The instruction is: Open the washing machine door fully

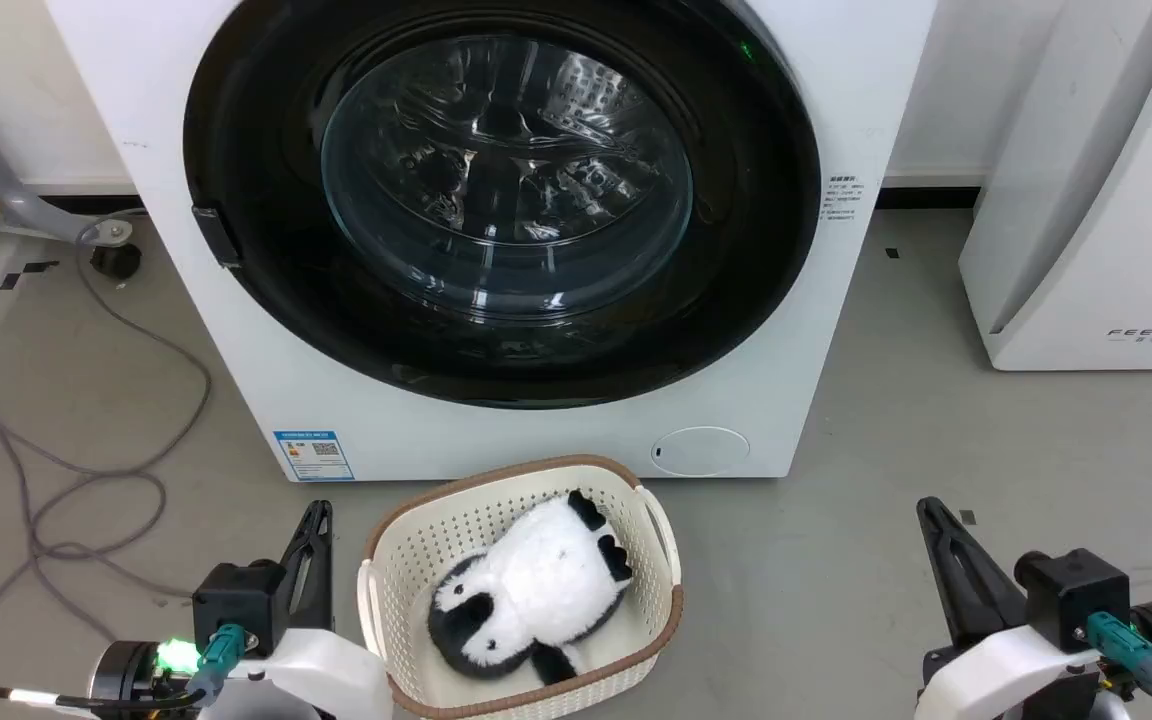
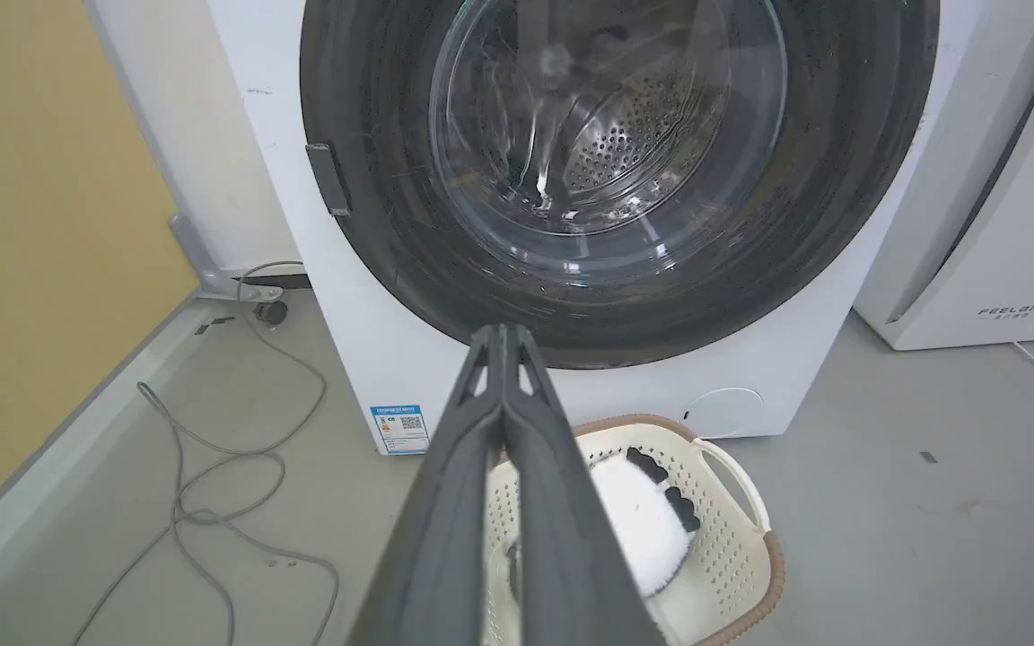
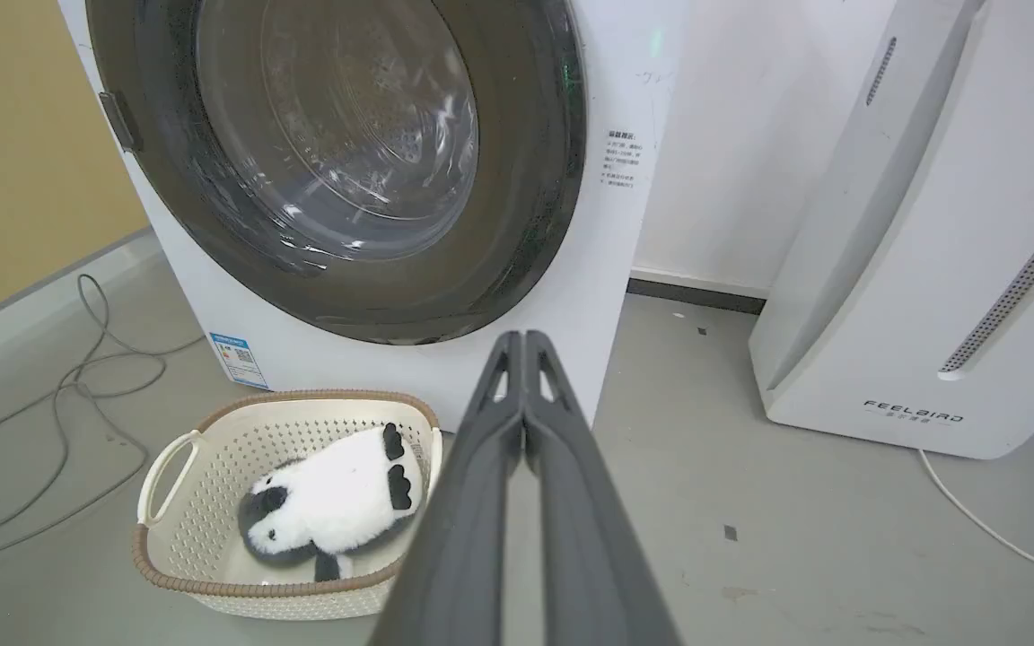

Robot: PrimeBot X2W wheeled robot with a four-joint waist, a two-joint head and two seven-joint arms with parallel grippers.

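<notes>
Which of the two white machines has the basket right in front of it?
The washing machine with the round black door; the basket sits at its foot. The other machine stands aside.

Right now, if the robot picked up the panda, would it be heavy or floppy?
Probably light and soft: the panda looks like fluffy plush and lies slumped in the basket. It would likely sag rather than stay stiff. Its fur should not be slippery, and it seems unlikely to break or roll.
</notes>
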